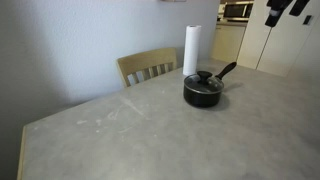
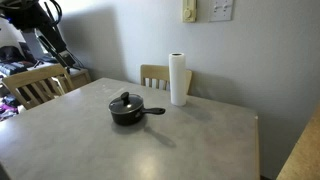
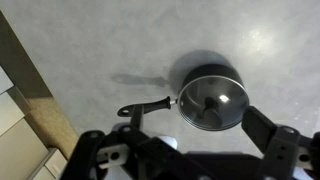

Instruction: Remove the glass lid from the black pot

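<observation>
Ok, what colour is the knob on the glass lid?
Black; the lid knob shows best in the wrist view.

Tool (image 3: 178, 135) aloft, jaws wide apart

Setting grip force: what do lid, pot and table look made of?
Lid: clear glass, glossy, glare spots; dark knob, probably plastic. Pot: matte black, likely coated metal. Table: mottled grey, stone-look, maybe laminate; can't tell.

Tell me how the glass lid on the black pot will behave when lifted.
The glass lid is rigid and likely fragile if dropped. Its small knob gives a narrow grip, so it may tilt. Smooth glass probably slips; the black pot should stay put.
</observation>
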{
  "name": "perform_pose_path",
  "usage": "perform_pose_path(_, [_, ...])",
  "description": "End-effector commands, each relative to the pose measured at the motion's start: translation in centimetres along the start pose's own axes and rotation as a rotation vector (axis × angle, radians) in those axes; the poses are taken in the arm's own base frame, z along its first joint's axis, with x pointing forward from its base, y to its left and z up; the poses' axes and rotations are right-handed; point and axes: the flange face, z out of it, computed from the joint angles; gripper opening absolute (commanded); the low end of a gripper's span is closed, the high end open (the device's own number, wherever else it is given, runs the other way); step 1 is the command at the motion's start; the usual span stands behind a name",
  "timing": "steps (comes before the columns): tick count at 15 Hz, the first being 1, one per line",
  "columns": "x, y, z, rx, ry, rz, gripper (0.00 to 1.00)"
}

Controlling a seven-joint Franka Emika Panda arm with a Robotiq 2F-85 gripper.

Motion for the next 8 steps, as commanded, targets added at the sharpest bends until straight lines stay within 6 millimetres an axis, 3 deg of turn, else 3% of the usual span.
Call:
perform_pose_path(1, [0.02, 0.01, -0.03, 0.0, -0.001, 0.0, 1.0])
perform_pose_path(8, [0.29, 0.06, 0.04, 0.036, -0.028, -0.022, 1.0])
